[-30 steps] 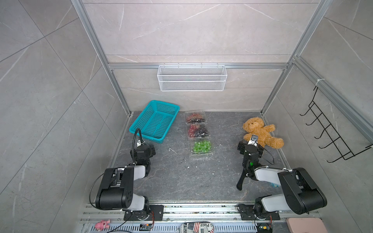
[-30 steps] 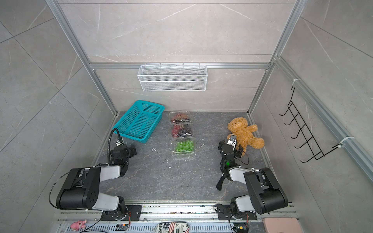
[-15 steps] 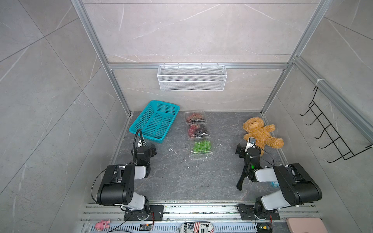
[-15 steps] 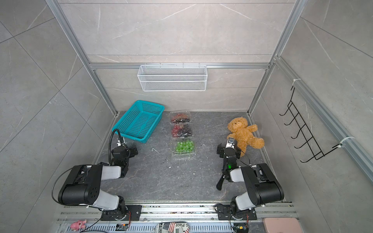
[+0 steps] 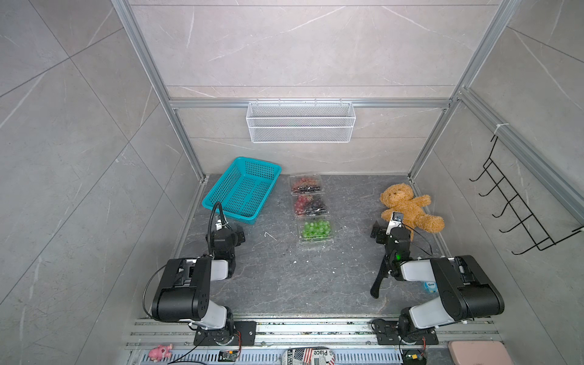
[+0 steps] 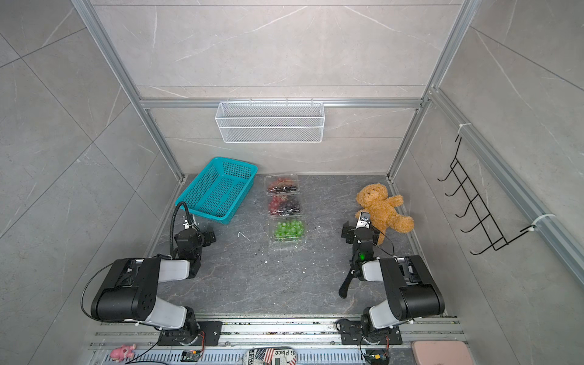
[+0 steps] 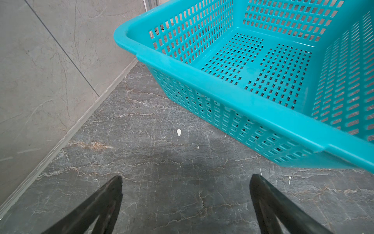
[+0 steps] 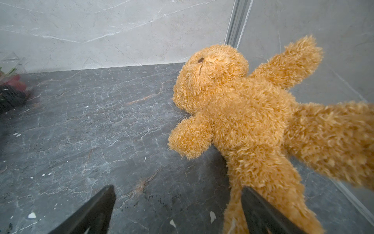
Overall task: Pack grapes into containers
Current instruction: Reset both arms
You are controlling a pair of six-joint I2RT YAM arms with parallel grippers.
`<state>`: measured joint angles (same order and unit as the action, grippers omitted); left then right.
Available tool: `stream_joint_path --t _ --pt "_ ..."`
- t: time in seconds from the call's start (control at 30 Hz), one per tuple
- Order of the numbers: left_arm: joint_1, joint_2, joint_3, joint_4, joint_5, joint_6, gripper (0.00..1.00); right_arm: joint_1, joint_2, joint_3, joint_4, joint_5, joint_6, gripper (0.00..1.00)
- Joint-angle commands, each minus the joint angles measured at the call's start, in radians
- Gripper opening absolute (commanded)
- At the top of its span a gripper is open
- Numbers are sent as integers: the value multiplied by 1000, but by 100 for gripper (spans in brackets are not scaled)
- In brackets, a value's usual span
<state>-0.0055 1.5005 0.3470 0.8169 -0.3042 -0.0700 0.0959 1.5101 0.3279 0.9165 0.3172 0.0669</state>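
I see my left tool (image 7: pixel 186 182) spread wide and empty, facing the teal perforated plastic basket (image 7: pixel 222 87). My right tool (image 8: pixel 178 190) is likewise spread and empty beside the tan plush teddy bear (image 8: pixel 242 113). Red, dark and green grapes (image 5: pixel 316 229) lie inside three clear plastic clamshell containers (image 5: pixel 328 241) on the dark grey stone counter (image 5: pixel 284 278).

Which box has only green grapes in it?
The frontmost clear box of the three in the row; the middle box and back box hold red and dark grapes.
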Motion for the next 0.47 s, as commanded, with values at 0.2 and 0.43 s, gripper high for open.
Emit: stream_joint_path --t 0.2,0.43 --pt "6 -2 -3 55 6 25 100 -1 -4 16 -24 -10 11 100" --pt "6 -2 -3 56 6 25 100 -1 -8 12 -18 -10 13 100"
